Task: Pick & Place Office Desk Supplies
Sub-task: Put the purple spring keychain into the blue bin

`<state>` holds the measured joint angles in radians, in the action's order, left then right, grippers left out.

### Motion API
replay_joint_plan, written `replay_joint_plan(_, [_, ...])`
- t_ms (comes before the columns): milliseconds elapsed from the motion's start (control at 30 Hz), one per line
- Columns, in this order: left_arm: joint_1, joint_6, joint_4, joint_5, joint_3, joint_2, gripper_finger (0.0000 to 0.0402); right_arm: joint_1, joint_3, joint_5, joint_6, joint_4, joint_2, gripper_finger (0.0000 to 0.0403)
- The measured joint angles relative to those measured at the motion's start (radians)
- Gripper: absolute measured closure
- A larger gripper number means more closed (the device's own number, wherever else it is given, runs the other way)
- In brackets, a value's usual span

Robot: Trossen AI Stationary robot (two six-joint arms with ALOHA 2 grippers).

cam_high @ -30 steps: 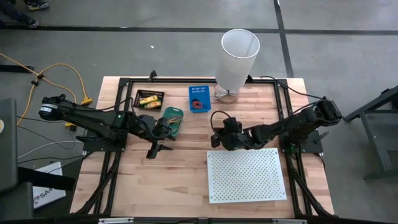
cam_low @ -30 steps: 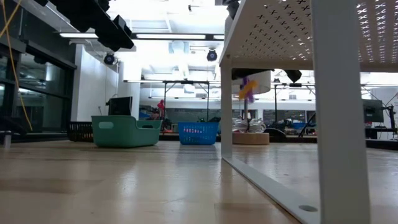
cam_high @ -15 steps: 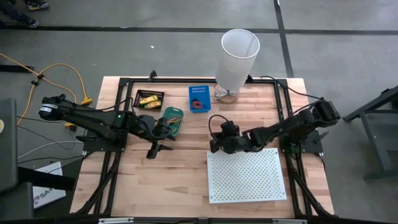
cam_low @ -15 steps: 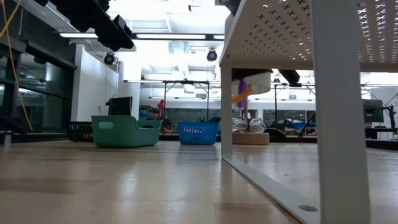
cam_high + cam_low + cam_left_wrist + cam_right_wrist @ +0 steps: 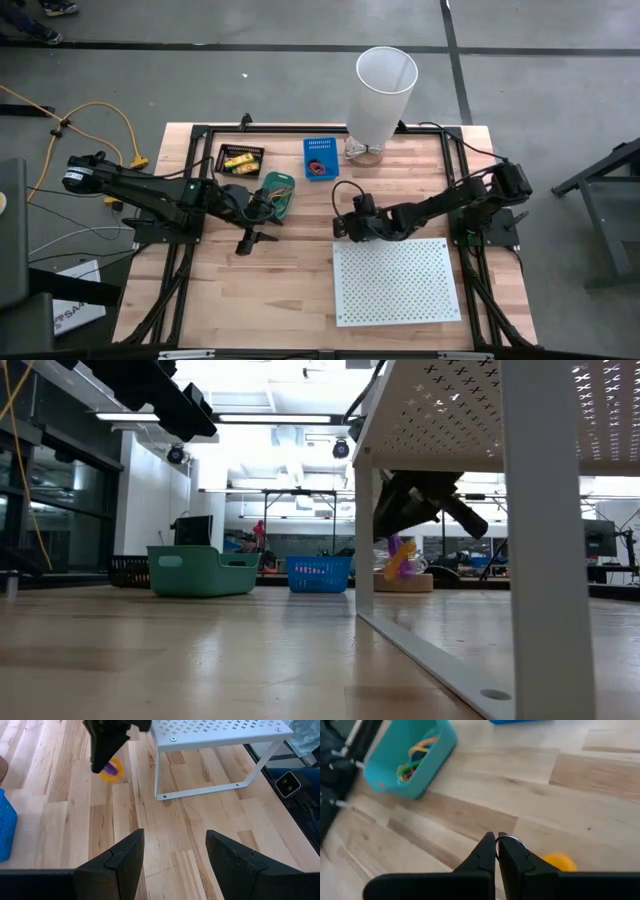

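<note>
My right gripper point(image 5: 343, 228) hovers over the wood just beyond the white perforated board's far left corner, shut on a small yellow-and-purple clip point(image 5: 400, 557). The left wrist view shows that clip point(image 5: 112, 770) under the right gripper's dark fingers. My left gripper point(image 5: 172, 855) stands open beside the teal bin point(image 5: 278, 192) and touches nothing. Coloured rubber bands point(image 5: 417, 755) lie inside the teal bin. Yellow packs sit in a black tray point(image 5: 240, 158) at the far left. My right gripper pinches the clip between its two fingertips by a thin silver wire loop point(image 5: 509, 840). The fingers slant down from the table's right side. The clip's yellow body point(image 5: 559, 861) hangs below them, lifted clear of the wood.
The white perforated board point(image 5: 395, 282) stands on legs at the near right. A tall lamp with a white tapered shade point(image 5: 383, 90) rises at the far edge, with a blue basket point(image 5: 320, 157) to its left. Bare wood lies between the teal bin and the board.
My right gripper has come almost straight down, carrying the clip lower. It stayed shut.
</note>
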<state>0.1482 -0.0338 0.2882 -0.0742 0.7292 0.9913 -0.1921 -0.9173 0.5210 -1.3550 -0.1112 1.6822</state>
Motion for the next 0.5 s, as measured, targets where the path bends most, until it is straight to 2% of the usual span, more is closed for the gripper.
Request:
replay_joint_plan(167, [0.000, 0.000, 0.000, 0.000, 0.000, 0.000, 0.0195, 0.005, -0.001, -0.040, 0.140, 0.083, -0.002, 0.0399])
replay_joint_plan(267, [0.000, 0.000, -0.002, 0.000, 0.000, 0.000, 0.0195, 0.023, -0.002, 0.017, 0.096, 0.033, -0.015, 0.0399])
replay_joint_plan(333, [0.000, 0.000, -0.002, 0.000, 0.000, 0.000, 0.0195, 0.031, -0.001, -0.025, 0.088, 0.064, -0.009, 0.0399])
replay_joint_plan(400, [0.000, 0.000, -0.002, 0.000, 0.000, 0.000, 0.0195, 0.033, -0.001, -0.068, 0.147, 0.096, -0.004, 0.0399])
replay_joint_plan(500, [0.000, 0.000, -0.002, 0.000, 0.000, 0.000, 0.0195, 0.034, -0.001, -0.038, 0.119, 0.061, -0.005, 0.0399])
